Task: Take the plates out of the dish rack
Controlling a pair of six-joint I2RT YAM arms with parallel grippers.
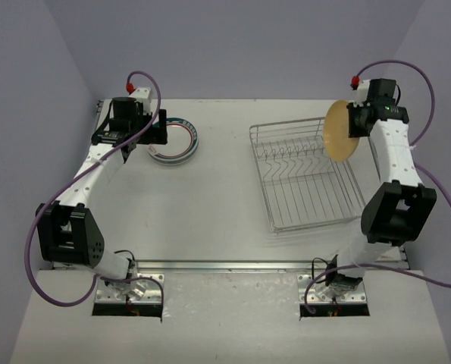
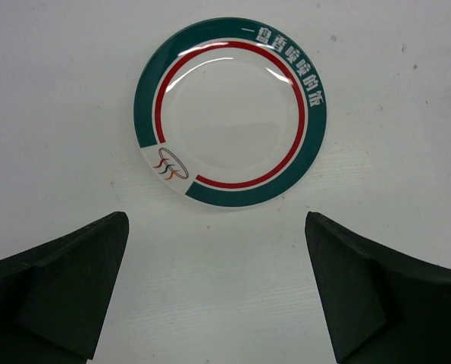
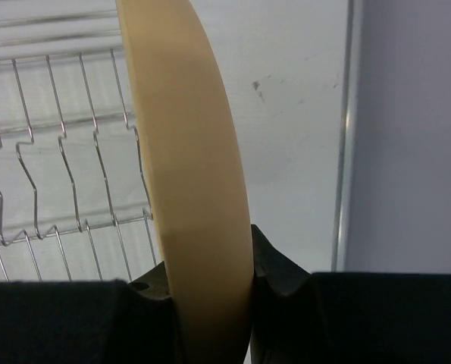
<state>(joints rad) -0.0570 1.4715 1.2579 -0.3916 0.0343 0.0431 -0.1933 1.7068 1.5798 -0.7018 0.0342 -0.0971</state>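
Note:
My right gripper (image 1: 352,127) is shut on the rim of the tan-yellow plate (image 1: 339,130) and holds it on edge above the far right corner of the silver wire dish rack (image 1: 274,155). In the right wrist view the tan-yellow plate (image 3: 191,152) is pinched between my fingers (image 3: 282,273). White plates with green and red rim rings (image 1: 175,141) lie stacked flat on the table at the far left. My left gripper (image 1: 138,135) is open and empty just beside that stack. In the left wrist view the top ringed plate (image 2: 231,112) lies beyond my spread fingers (image 2: 66,288).
The rack's slots hold no other plate that I can see. The enclosure's right wall (image 3: 414,136) and the table's right edge are close beside the held plate. The left wall stands just beyond the left arm (image 1: 81,182).

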